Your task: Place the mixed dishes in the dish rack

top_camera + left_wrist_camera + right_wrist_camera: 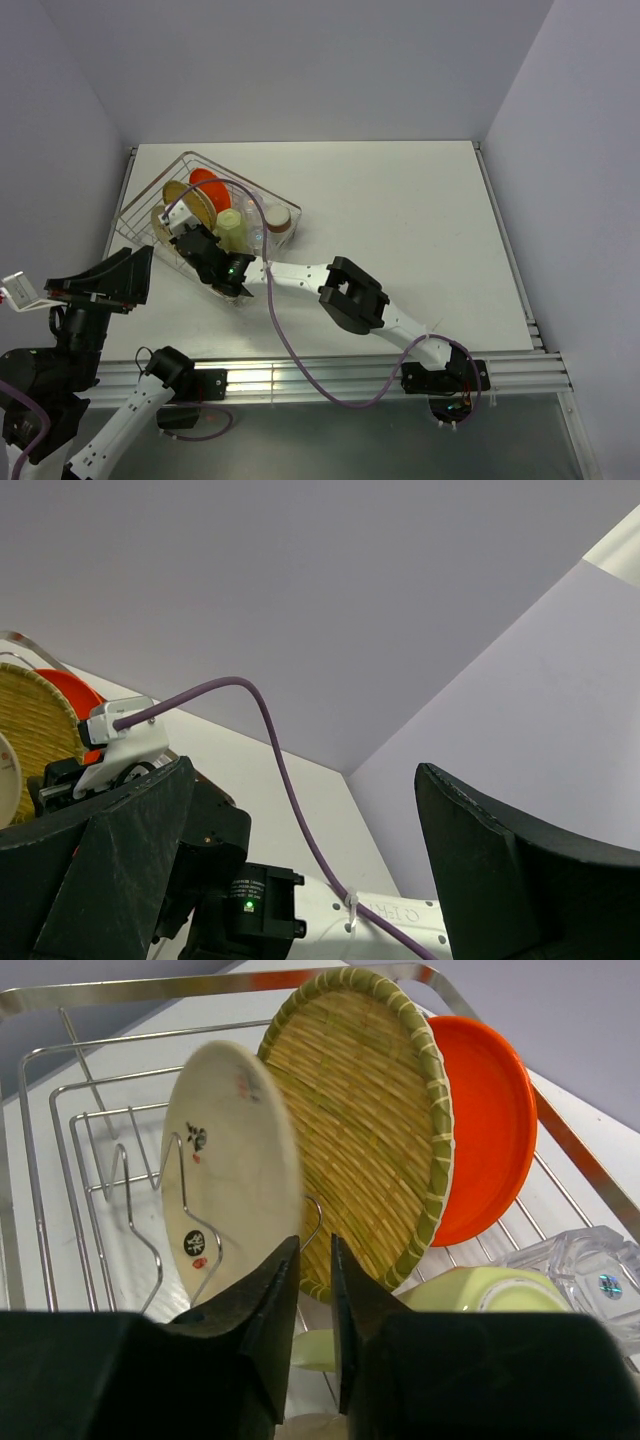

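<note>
Hovering low inside the dish rack [200, 985], the right hand [315, 1245] has fingers narrow, only a thin slit betw. them, nothing in it. Just in front stands a cream plate [230, 1160], upright in the prongs; touching the finger or not, I cannot tell. Behind it lean the tan woven plate [360, 1120], then the orange plate [485, 1130]. Pale yellow mug [480, 1290] & clear glass [590, 1270] are at the right. Rack sits at far-left of the bench [400, 200]. Left hand [302, 770] is wide, empty, well apart.
</note>
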Controlling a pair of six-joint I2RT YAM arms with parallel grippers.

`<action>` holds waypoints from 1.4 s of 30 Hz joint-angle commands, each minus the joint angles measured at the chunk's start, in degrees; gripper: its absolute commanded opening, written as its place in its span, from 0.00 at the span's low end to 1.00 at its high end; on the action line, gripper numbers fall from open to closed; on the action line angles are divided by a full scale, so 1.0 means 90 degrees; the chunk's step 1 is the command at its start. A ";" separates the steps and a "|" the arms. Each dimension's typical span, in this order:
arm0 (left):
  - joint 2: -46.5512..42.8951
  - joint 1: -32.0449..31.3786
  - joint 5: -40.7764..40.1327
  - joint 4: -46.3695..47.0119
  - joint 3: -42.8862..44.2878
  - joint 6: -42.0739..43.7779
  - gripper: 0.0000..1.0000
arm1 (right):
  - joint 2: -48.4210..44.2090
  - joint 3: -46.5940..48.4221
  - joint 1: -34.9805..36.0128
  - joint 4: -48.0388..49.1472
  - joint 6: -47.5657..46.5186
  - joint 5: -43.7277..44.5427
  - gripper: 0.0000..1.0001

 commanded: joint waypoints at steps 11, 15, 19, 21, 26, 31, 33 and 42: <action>-0.0080 0.0010 -0.0075 -0.0035 0.0083 0.0049 0.99 | -0.0293 0.0035 0.0052 -0.0083 0.0163 -0.0132 0.39; -0.0060 0.0010 -0.0026 0.0043 -0.0015 0.0030 0.99 | -0.0722 0.0211 -0.0046 -0.0657 0.0202 -0.0531 0.43; 0.0017 0.0010 0.0140 0.0092 -0.0112 -0.0029 0.99 | -0.1493 0.0182 -0.0357 -0.1702 0.0387 -0.1741 0.46; 0.0096 0.0010 0.0218 0.0082 -0.0112 -0.0068 0.99 | -0.2068 0.0047 -0.0524 -0.2461 0.0261 -0.2927 0.56; 0.0574 0.0010 0.0578 0.0004 -0.0083 -0.0078 0.99 | -0.3562 -0.0694 -0.1575 -0.3998 -0.0373 -0.6094 0.77; 0.1150 0.0010 0.1019 0.0189 -0.0317 -0.0068 0.99 | -0.5162 -0.1983 -0.2992 -0.4732 -0.0570 -0.7698 0.89; 0.1510 0.0010 0.1155 0.0054 -0.0356 -0.0107 0.99 | -0.5545 -0.2560 -0.3887 -0.4907 -0.0472 -0.7934 1.00; 0.2438 0.0010 0.1508 0.0550 -0.1020 -0.0273 0.99 | -0.7420 -0.5059 -0.6841 -0.4891 0.0542 -0.7569 1.00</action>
